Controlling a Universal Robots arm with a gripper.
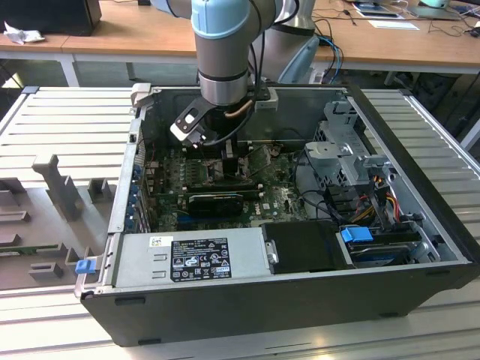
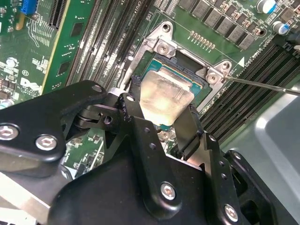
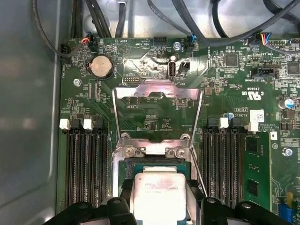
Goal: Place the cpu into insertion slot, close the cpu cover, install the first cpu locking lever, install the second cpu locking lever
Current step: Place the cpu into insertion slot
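One claw (image 2: 161,111) gripping one cpu (image 2: 164,93), at one insertion slot (image 2: 168,59), one cpu cover (image 3: 158,89) open

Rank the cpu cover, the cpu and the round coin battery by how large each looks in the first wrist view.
1. cpu cover
2. cpu, though it lies nearer the camera, which enlarges it
3. coin battery, clearly smallest

We are looking at a robotics lab.
We see a robot arm (image 1: 225,45) over an open computer case (image 1: 300,307) on a slotted aluminium table (image 1: 67,127), with wooden desks (image 1: 135,34) and loose cables (image 1: 334,37) behind.
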